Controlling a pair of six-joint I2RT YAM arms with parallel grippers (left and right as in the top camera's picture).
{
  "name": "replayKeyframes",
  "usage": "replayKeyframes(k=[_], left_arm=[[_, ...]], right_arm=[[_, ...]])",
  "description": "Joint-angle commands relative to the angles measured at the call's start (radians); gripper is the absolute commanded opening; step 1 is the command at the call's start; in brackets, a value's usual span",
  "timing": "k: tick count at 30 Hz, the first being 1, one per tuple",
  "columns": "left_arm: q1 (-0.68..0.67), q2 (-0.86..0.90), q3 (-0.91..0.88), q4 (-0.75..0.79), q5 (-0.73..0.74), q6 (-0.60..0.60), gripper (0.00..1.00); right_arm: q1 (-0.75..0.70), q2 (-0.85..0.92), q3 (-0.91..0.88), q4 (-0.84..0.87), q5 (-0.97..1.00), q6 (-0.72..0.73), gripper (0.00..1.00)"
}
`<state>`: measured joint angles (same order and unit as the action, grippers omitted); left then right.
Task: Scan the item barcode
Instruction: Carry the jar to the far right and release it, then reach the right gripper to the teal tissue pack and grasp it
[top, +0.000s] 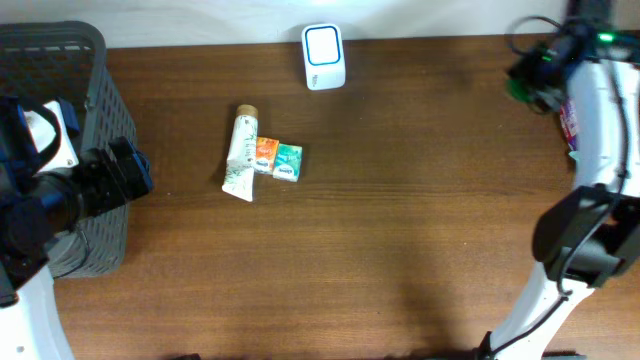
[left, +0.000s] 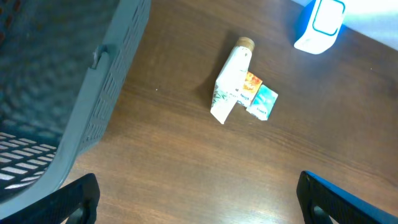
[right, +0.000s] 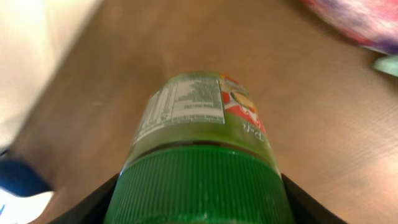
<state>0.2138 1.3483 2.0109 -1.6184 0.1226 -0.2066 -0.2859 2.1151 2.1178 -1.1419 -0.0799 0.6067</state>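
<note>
1. Now the right gripper (right: 199, 193) is clamping a green jar (right: 199, 118) by its ribbed green lid, and the dark fingers (right: 93, 205) are pressing on the lid from both sides.
2. The jar is pointing away from the wrist camera, with the small print of its label facing up. It is not touching the table (top: 400, 250).
3. From above, this gripper and the jar are sitting over the far right corner of the table, near the back edge and well apart from the scanner (top: 323, 55).
4. The left gripper (left: 199, 205) is standing wide open and holding nothing, just beside a grey basket (top: 100, 60) at the left edge of the table.
5. A white tube (top: 242, 152), an orange box (top: 265, 155) and a teal box (top: 288, 162) are lying together near the middle of the table, touching one another in a row.
6. The white and blue scanner is standing at the back edge, behind these three things.
7. A blurred pink and purple package (right: 360, 25) is lying near the jar.
</note>
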Motion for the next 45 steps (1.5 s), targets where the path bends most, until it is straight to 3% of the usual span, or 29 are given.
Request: replayKeyframes(k=[1,9,10,12,17,21,24,25,28,35,45], left_arm=[[0.005,-0.002,0.0,0.001,0.0,-0.01,0.99],[0.005,-0.002,0.0,0.001,0.0,-0.009,0.99],[0.005,-0.002,0.0,0.001,0.0,-0.01,0.99],[0.005,-0.002,0.0,0.001,0.0,-0.01,0.99],[0.005,-0.002,0.0,0.001,0.0,-0.01,0.99],[0.005,-0.002,0.0,0.001,0.0,-0.01,0.99],[0.005,-0.002,0.0,0.002,0.0,-0.01,0.99],[0.005,-0.002,0.0,0.001,0.0,-0.01,0.99],[0.005,-0.002,0.0,0.001,0.0,-0.01,0.99],[0.005,-0.002,0.0,0.001,0.0,-0.009,0.99],[0.005,-0.002,0.0,0.001,0.0,-0.009,0.99]], right_arm=[[-0.103,0.016,-0.001,-0.068,-0.041,-0.021,0.61],[-0.279,0.138,-0.052,-0.084,-0.041,-0.034,0.64],[-0.28,0.15,-0.052,-0.081,-0.041,-0.034,0.69],[-0.28,0.158,-0.052,-0.067,-0.04,-0.034,0.98],[-0.28,0.147,-0.02,-0.075,-0.062,-0.093,0.99],[-0.249,0.022,0.06,-0.136,-0.075,-0.122,0.99],[-0.188,-0.08,0.065,-0.156,-0.143,-0.188,0.99],[-0.135,-0.116,0.065,-0.173,-0.22,-0.285,0.98],[-0.005,-0.125,0.062,-0.228,-0.264,-0.368,0.98],[0.317,-0.097,0.028,-0.228,-0.256,-0.367,0.99],[0.622,0.003,0.025,-0.148,-0.223,-0.359,0.99]])
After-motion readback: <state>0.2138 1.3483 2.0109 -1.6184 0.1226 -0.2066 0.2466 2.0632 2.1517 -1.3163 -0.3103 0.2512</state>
